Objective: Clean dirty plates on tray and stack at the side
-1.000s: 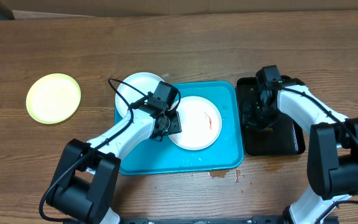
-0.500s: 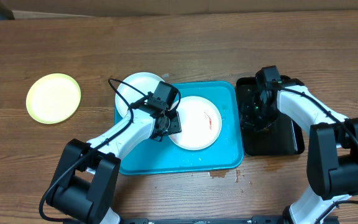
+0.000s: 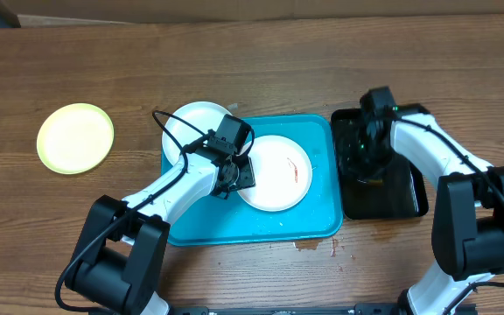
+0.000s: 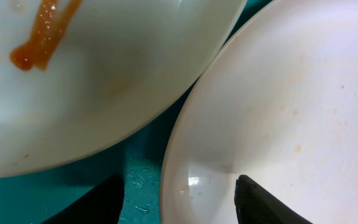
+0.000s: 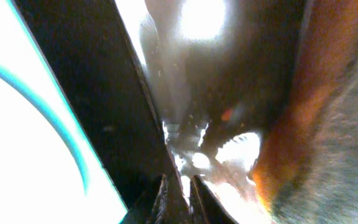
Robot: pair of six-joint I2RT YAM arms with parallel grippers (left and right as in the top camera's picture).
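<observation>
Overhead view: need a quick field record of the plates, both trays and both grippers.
smeared plate: white, reddish smear, lying inside the turquoise tray
second white plate: over the tray's far-left corner, partly off it
pale green plate: alone on the table, far left of the tray
black tray: just right of the turquoise tray
left gripper: open, low between the two white plates
right gripper: down in the black tray, fingertips close together
stack: none yet
</observation>
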